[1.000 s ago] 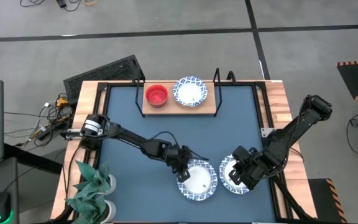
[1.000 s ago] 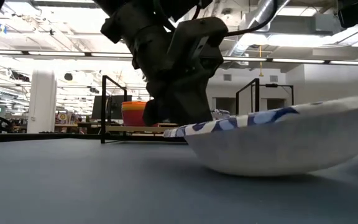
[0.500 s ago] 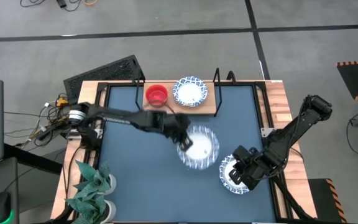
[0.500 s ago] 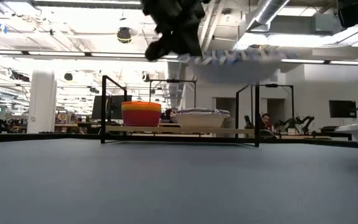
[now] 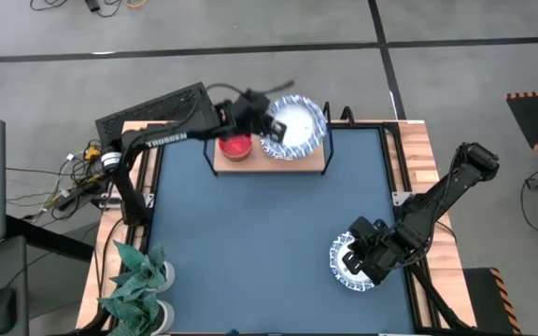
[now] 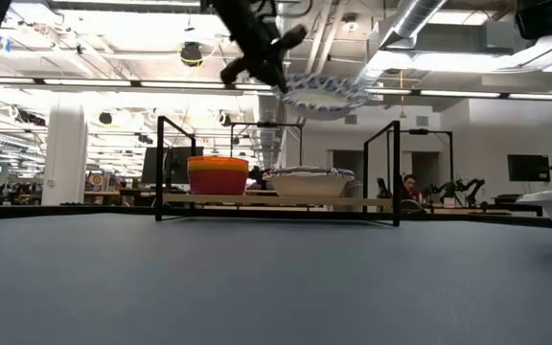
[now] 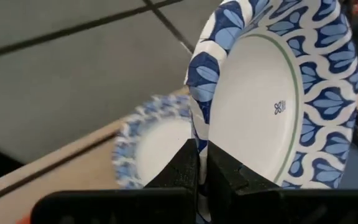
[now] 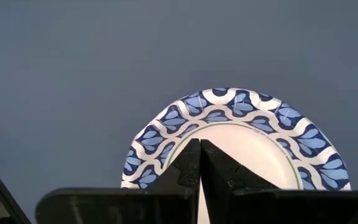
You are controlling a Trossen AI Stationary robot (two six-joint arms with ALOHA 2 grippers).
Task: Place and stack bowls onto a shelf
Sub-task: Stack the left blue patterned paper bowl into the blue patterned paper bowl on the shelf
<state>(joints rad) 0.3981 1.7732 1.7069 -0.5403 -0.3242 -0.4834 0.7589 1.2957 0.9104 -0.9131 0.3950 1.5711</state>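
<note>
1. bowl (image 5: 297,124) pinched at its rim by left gripper (image 5: 267,122), up in the air over shelf (image 5: 316,161).
2. second bowl (image 5: 355,263) on table (image 5: 250,233), under closed, empty right gripper (image 5: 361,259).

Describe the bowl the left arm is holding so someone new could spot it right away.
Find the wooden shelf at the table's far edge. Above it, the left gripper pinches the rim of a white bowl with a blue patterned rim. It alone is airborne and tilted.
</note>
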